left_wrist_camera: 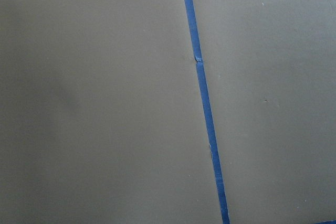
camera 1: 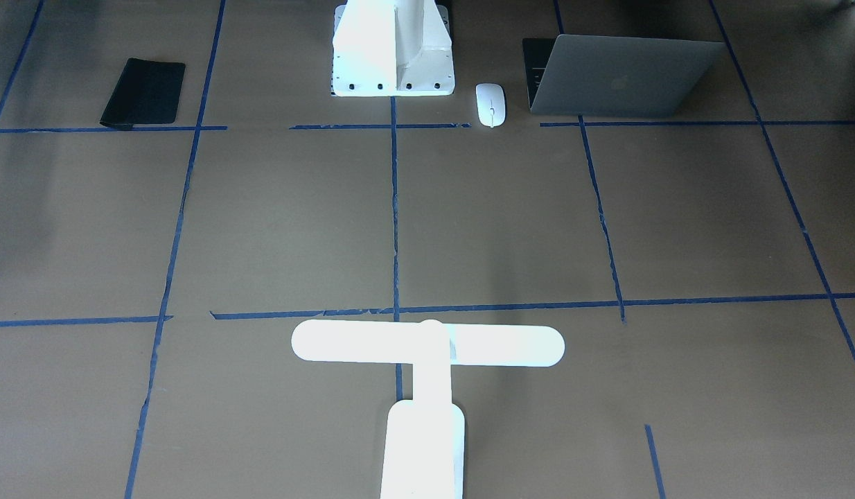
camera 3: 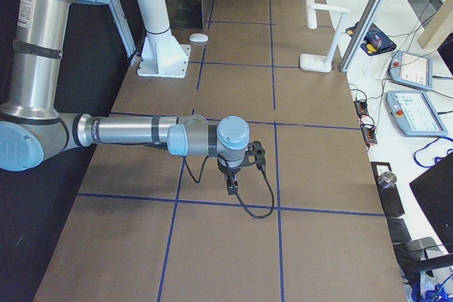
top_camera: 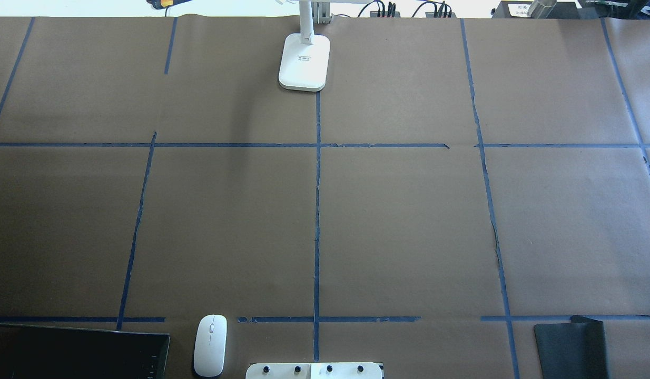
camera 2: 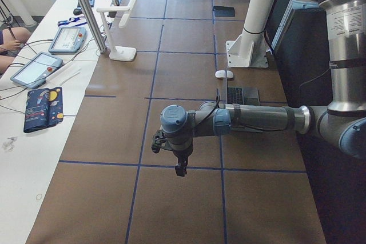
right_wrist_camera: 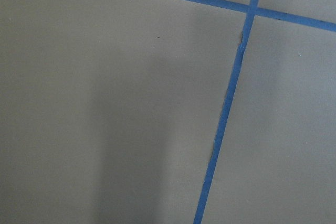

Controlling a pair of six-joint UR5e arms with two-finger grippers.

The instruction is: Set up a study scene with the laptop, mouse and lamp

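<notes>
1. While both arms stretch level over the table's two ends, each claw points down at bare paper. The left gripper (camera 2: 180, 167) hangs between tape lines, and so does the right gripper (camera 3: 231, 187). Only side views show them, so I cannot tell whether the fingers of either are apart or together.
2. From overhead, the table (top_camera: 409, 226) is covered in brown paper. Blue tape (top_camera: 317, 210) rules it into large rectangles and is torn or broken in places.
3. Nearest the robot, the laptop (top_camera: 77, 350) sits open at 7 o'clock. Its lid is raised, with the logo side facing away from the robot.
4. Toward 3 o'clock from it, the mouse (top_camera: 209, 345) lies flat, near the laptop but apart from it.
5. At 6 o'clock stands a white bolted pedestal (top_camera: 314, 371).
6. At 5 o'clock a flat black pad (top_camera: 570, 350) lies at the near edge.
7. At 12 o'clock, well apart from all these, the lamp (top_camera: 304, 60) stands upright. Its base is on the centre tape line by the far edge, and its light bar sits crosswise on the stem.
8. Beyond that edge runs a white bench (camera 2: 40, 158). It carries two control tablets (camera 2: 35, 68), a patterned pouch (camera 2: 43, 108), loose cables and a slanting metal post (camera 2: 86, 10).
</notes>
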